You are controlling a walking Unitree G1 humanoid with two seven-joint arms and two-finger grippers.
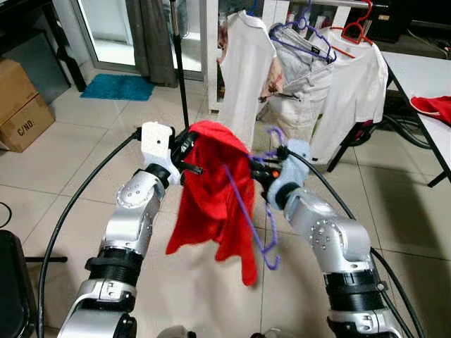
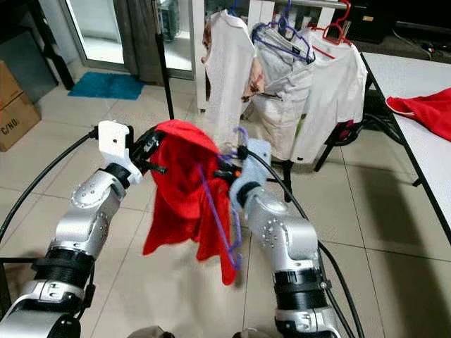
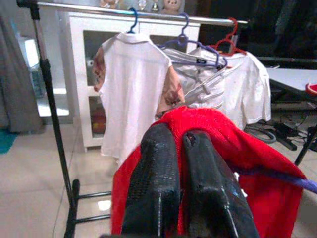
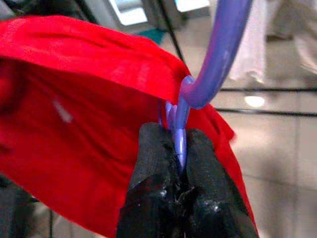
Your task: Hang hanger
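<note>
The right gripper (image 4: pixel 178 148) pinched the purple hanger (image 1: pixel 262 218) at its neck, hook free for the rail (image 3: pixel 148 14). The left gripper (image 3: pixel 181 148) clamped the red shirt (image 1: pixel 211 193) (probably steadying it), both held short of the rack.

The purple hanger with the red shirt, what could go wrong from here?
The red shirt is bunched over the purple hanger rather than sitting on it squarely, so it may slide off. The right gripper pinches only the hanger's thin neck, which could twist. The rail already holds white shirts and light shorts.
</note>
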